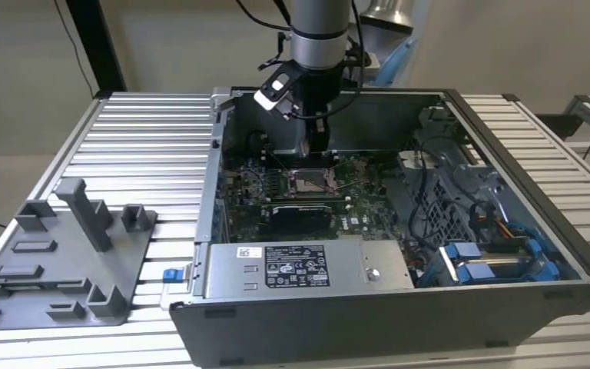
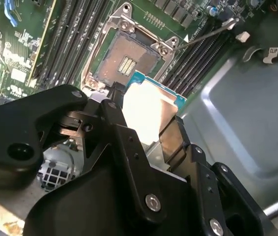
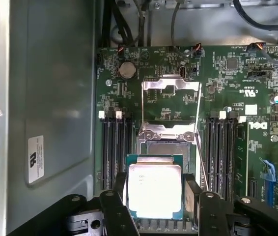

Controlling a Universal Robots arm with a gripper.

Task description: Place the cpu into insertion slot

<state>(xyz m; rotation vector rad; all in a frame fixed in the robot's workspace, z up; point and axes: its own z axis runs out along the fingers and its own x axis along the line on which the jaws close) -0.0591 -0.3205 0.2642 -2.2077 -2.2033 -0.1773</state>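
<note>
Hand (image 3: 154, 199) clamps cpu (image 3: 154, 189) by two edges, near open insertion slot (image 2: 126, 64), in both wrist views; exterior view adds hand low inside computer case (image 1: 377, 330).

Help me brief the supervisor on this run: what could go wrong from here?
1. The cpu looks offset from the insertion slot; lowered so, it could land on the metal frame or bend contacts.
2. The jaws of the gripper hold only its edges, so it might tilt or slip.
3. The thin wire lever stands close by and might be snagged.
</note>
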